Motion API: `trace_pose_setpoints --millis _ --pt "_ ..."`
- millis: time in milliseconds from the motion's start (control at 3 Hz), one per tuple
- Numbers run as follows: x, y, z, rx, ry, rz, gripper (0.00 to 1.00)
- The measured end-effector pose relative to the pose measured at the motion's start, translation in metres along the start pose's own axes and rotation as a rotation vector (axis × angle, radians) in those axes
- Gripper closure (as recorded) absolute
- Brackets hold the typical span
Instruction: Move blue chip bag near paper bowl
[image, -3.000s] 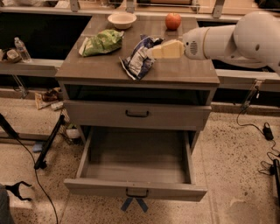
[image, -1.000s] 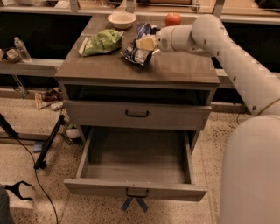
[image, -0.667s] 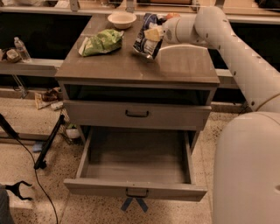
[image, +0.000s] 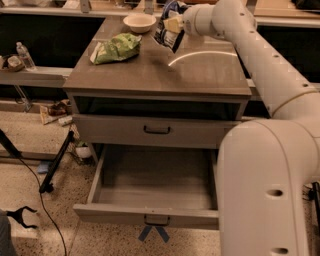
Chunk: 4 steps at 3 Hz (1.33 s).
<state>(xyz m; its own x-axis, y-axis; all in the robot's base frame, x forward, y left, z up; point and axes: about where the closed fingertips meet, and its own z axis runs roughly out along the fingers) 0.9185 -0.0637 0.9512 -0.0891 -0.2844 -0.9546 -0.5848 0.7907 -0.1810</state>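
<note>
Grey surface (image: 200, 75) before you tops an open drawer (image: 155, 187). Your arm (image: 265, 65) reaches in from the right. A green bag (image: 116, 48) lies left. Your pincer (image: 175, 24) pinches the blue chip bag (image: 165, 34), held at the back, just right of the paper bowl (image: 140, 22).

The tool (image: 173, 24) has carried the blue chip bag (image: 165, 39) up beside the paper bowl (image: 139, 22).

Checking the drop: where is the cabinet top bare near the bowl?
Bare: cabinet top right of paper bowl and green chip bag. Crowded: back left. The end effector holds blue chip bag aloft beside the bowl.
</note>
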Motion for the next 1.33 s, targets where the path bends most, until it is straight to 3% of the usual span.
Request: trace_pose_setpoints --millis 333,667,1000,1333 --pt "-0.019 0.007 0.042 0.041 -0.024 -0.01 1.0" --pt "-0.028 0.017 0.066 0.038 -0.037 -0.016 1.0" --pt "-0.026 0.029 0.088 0.024 -0.046 -0.006 0.82" --pt "-0.019 0.038 0.107 0.009 -0.04 -0.015 0.51"
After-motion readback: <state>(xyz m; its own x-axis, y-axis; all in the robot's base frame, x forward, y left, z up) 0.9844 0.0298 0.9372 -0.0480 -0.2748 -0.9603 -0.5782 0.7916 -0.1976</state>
